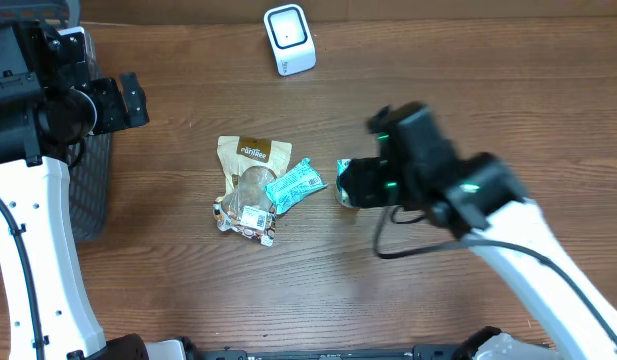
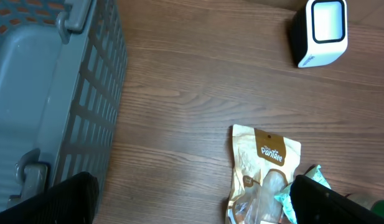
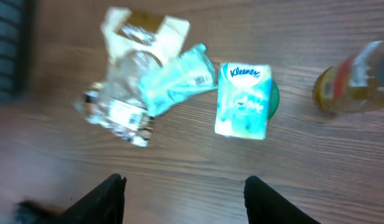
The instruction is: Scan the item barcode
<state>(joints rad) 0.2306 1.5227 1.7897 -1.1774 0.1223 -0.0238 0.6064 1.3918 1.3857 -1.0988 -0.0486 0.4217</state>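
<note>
Approach is happening now, as I am holding my right gripper, jaws apart and empty, above the Kleenex pack lying beside the teal wrapper, next needing a descent and squeeze before scanning.

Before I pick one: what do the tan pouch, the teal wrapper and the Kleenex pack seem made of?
Tan pouch: matte, paper-like film on top; clear glossy plastic below, judging by glare and visible contents. Teal wrapper: thin plastic film, crinkled and shiny. Kleenex pack: probably soft plastic wrap, smooth with slight sheen, though the view is blurred.
</note>
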